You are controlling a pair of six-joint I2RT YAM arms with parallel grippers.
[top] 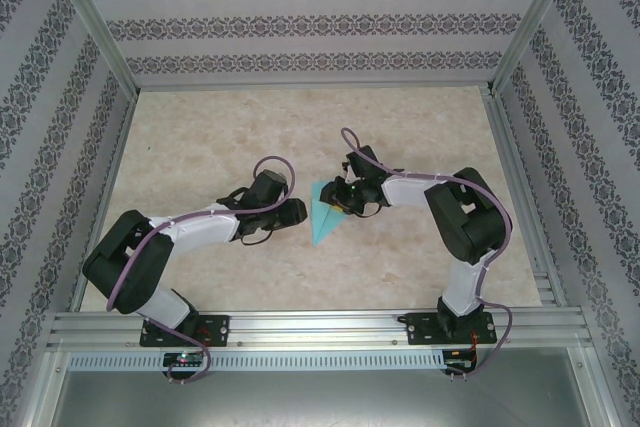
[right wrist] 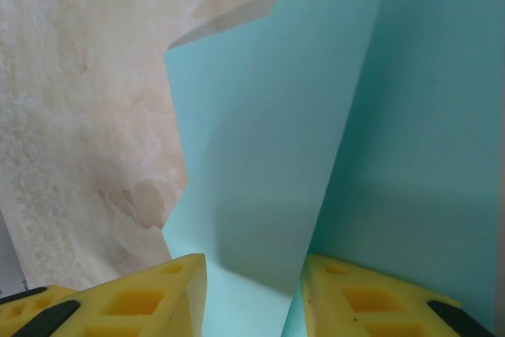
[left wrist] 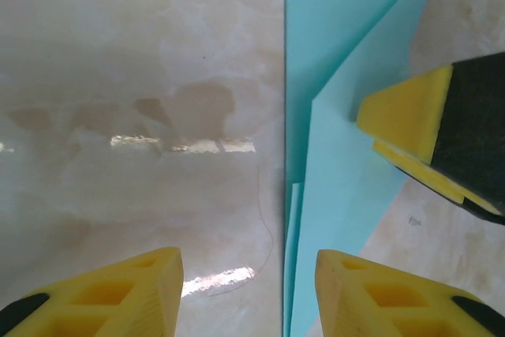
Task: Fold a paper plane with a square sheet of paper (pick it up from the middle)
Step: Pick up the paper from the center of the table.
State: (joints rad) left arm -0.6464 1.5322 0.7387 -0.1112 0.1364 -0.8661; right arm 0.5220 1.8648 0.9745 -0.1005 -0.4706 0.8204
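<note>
The turquoise sheet of paper [top: 324, 213] lies at the table's middle, folded into a narrow kite shape with its sharp tip toward the near edge. My left gripper [top: 293, 213] sits just left of it, open. In the left wrist view its jaws [left wrist: 248, 297] span bare table and the paper's [left wrist: 339, 155] long folded edge. My right gripper [top: 350, 197] is over the paper's right side, and one of its fingers [left wrist: 406, 120] rests on the top layer. In the right wrist view a loose flap [right wrist: 276, 140] stands up between the open jaws [right wrist: 252, 297], which do not pinch it.
The marble-patterned tabletop [top: 220, 137] is walled by patterned panels and an aluminium frame [top: 90, 22]. A metal rail [top: 320, 327] carrying both arm bases runs along the near edge. Cables loop over both arms.
</note>
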